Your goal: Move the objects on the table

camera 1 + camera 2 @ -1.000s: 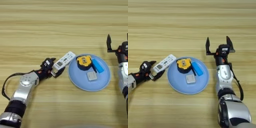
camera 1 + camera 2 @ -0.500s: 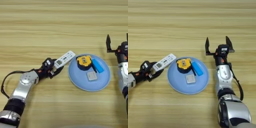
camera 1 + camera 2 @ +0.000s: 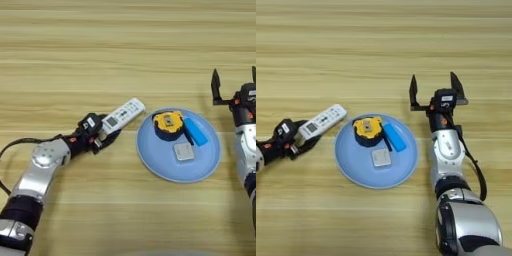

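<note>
The wooden table [image 3: 125, 50] fills both views. The left eye view takes in the whole left arm, from the near left corner up to its elbow and forearm; the right eye view shows only that arm's wrist at the left edge. The right eye view in turn shows the whole right arm rising from the near edge, while the left eye view cuts it at the right edge.

A round blue plate [image 3: 351, 170] lies near the table's middle, toward the near edge. On it sit a yellow-black tape measure [image 3: 368, 129], a blue rectangular bar [image 3: 394, 137] just beside it on the right, and a small grey square block [image 3: 381, 157] nearer the near edge.

The left hand [image 3: 100, 137] lies low, clamped on the near end of the white remote control [image 3: 123, 114], whose far end reaches the plate's left rim.

The right hand [image 3: 436, 90] points roughly level, away from the near edge, right of the plate, fingers wide apart, holding nothing.
</note>
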Motion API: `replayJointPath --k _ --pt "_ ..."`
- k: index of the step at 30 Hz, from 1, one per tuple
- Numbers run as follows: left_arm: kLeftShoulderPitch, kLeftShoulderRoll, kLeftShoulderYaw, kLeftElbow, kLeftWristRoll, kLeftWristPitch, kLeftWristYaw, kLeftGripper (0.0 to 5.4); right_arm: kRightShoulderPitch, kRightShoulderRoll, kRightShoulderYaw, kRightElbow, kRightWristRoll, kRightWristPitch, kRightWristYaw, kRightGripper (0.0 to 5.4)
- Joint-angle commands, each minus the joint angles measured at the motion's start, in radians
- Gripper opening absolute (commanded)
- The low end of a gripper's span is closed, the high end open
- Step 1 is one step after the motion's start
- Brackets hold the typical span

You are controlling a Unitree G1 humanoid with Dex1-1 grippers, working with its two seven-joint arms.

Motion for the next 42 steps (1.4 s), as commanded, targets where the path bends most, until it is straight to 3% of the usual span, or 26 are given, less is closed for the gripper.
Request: replayJointPath --k 1,16,20,31,37,42 --pt "-0.036 0.013 0.025 -0.037 -0.018 0.012 -0.005 2.84 -0.018 -0.002 0.002 0.006 0.0 0.011 0.001 5.4" --pt "-0.063 0.047 0.047 -0.154 -0.071 0.026 -0.108 2.84 -0.017 -0.001 0.0 0.003 0.006 0.013 0.008 5.4" --pt "-0.06 0.062 0.03 -0.214 -0.097 0.042 -0.163 2.84 -0.017 0.0 -0.001 0.001 0.008 0.013 0.011 5.4" --pt "-0.081 0.076 -0.015 -0.267 -0.092 0.042 -0.274 2.84 -0.013 0.003 -0.006 -0.006 0.021 0.014 0.029 5.4" --pt "-0.076 0.079 -0.027 -0.287 -0.09 0.052 -0.298 2.84 -0.005 0.002 -0.013 -0.037 0.058 0.03 0.065 5.4" --pt "-0.068 0.085 -0.033 -0.301 -0.089 0.059 -0.306 2.84 0.01 -0.008 0.003 -0.13 0.109 0.084 0.168 5.4"
